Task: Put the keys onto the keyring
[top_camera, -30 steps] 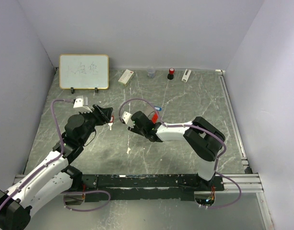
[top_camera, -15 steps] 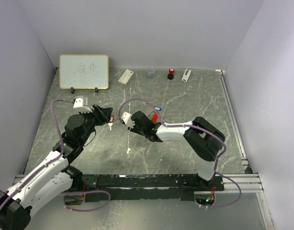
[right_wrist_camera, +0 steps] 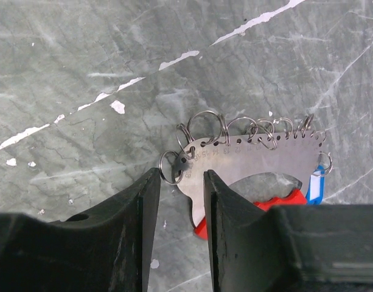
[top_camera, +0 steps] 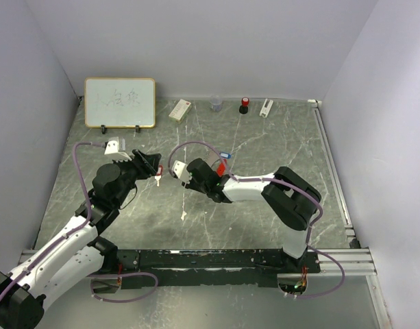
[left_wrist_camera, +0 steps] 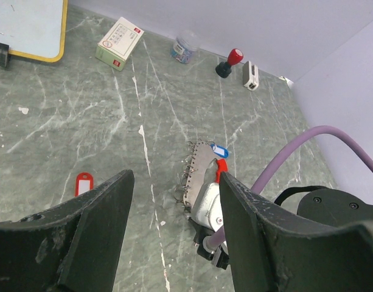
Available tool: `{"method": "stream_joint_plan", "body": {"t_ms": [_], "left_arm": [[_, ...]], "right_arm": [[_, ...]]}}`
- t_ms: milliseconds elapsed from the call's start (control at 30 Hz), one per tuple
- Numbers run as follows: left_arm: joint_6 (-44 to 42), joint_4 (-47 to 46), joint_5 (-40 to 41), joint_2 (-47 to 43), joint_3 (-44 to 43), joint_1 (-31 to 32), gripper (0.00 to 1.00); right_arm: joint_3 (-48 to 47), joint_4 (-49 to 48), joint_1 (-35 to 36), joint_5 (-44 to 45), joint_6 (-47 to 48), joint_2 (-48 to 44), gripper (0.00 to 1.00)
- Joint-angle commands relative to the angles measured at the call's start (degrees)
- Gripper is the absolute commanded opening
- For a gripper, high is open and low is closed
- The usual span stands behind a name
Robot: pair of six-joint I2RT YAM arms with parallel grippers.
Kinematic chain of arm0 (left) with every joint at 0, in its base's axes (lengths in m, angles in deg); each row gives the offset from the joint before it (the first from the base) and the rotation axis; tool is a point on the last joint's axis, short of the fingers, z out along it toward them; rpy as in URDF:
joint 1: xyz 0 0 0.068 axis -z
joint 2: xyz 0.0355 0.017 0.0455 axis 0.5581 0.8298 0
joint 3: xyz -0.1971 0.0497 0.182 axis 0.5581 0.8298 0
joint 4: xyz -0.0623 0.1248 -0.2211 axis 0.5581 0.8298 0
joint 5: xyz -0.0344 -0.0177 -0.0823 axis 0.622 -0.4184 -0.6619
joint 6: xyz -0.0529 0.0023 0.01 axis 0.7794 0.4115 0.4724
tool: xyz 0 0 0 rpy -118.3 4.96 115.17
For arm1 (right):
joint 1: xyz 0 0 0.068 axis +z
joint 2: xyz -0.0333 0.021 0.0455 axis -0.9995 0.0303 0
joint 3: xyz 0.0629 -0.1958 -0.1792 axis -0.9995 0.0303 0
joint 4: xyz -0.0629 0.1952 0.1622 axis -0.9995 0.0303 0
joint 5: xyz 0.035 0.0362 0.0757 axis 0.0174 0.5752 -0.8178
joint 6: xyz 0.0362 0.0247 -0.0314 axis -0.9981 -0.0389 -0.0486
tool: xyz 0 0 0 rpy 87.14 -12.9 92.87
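Grey marble table (top_camera: 216, 229); keyring (right_wrist_camera: 253, 159) rings clear only from right wrist

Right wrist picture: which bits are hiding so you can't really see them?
- Right hand: right wrist view, its fingers flank one end of the keyring, but pinching or not cannot be told.
- Red fob: same view, its lower half sits behind a finger.
- Blue key tag: same view, only its blue head shows; its lower end is behind that finger.

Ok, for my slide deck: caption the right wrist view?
Right gripper straddling one end of the keyring, a ring-lined metal plate, against the marbled grey table.
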State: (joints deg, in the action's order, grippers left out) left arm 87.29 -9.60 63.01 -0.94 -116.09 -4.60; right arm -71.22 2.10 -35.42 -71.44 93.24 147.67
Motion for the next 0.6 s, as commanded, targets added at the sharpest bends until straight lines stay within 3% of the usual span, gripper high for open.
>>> {"method": "stream_joint_plan", "body": {"t_ms": [0,333,567], "left_arm": [[-0.08,-0.30,0.17,-0.06,0.74,-0.76,0.69],[-0.03,-0.22,0.21,-0.06,0.62,-0.93,0.69],[-0.06,-0.14,0.14,-0.02,0.55,-1.03,0.69]], "right_arm": [[-1.78,-2.21,-0.16,-0.34,1.07,1.42,0.34],[-2.31,-2.16,-0.84,-1.79,1.33,2.36,0.18],[-0.41,-3.64,-2.32,-5.54,-0.46,-2.08,0.07]]}}
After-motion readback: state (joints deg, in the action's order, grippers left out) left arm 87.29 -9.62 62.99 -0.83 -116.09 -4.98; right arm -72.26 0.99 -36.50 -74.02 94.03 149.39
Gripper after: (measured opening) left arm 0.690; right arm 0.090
